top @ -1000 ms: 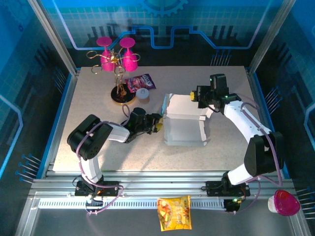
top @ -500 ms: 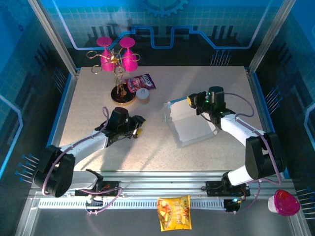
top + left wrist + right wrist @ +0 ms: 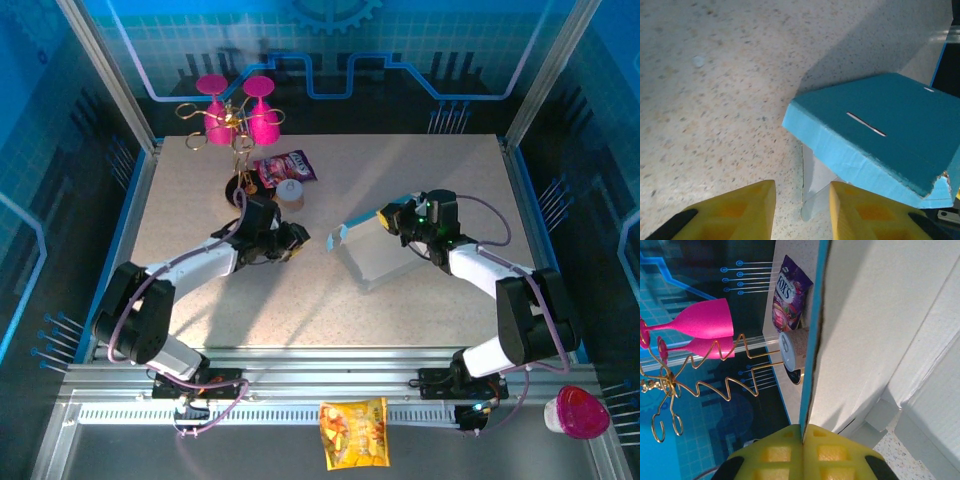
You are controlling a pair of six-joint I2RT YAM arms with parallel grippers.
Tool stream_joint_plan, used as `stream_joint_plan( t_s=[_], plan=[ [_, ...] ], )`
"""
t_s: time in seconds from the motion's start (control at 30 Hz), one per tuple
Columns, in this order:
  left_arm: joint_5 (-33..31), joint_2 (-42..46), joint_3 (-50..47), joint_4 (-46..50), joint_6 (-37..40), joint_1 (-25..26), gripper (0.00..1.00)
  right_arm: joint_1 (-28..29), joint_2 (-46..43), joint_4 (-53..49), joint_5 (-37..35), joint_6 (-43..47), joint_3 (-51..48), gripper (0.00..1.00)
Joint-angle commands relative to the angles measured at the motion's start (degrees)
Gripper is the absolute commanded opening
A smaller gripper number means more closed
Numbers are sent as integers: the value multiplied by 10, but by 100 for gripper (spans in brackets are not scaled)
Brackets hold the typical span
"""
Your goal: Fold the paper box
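The right hand [image 3: 802,434] pinches the paper box [image 3: 378,256] wall, tilting it off the desk [image 3: 200,190] (presumably to fold); the left hand [image 3: 802,202], narrowly parted and empty, sits beside its corner.

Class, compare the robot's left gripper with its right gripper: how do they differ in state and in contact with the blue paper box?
The left gripper is open, with nothing between its fingers; the right gripper is shut on a wall of the paper box. The left gripper stands clear of the box, facing its corner; the right gripper touches it. Both have yellow fingers.
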State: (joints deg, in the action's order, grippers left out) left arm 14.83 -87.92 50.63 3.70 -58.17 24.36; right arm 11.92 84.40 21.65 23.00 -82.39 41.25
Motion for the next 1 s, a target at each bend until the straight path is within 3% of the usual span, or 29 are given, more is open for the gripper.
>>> stream_joint_plan(
  t_s=[0.0, 0.17, 0.33, 0.63, 0.97],
  plan=[
    [-1, -17, 53, 42, 112, 5, 29, -9, 20, -13, 12, 15, 29, 0],
    [-14, -46, 105, 74, 283, 21, 27, -10, 45, -129, 18, 31, 88, 0],
    [7, -55, 84, 10, 410, 38, 30, -10, 66, -154, 24, 33, 122, 0],
    [27, -106, 73, -64, 496, 39, 33, -10, 101, -174, 45, 33, 163, 0],
    [55, -152, 83, -128, 508, 39, 35, -15, 135, -177, 61, 41, 199, 0]
  ],
)
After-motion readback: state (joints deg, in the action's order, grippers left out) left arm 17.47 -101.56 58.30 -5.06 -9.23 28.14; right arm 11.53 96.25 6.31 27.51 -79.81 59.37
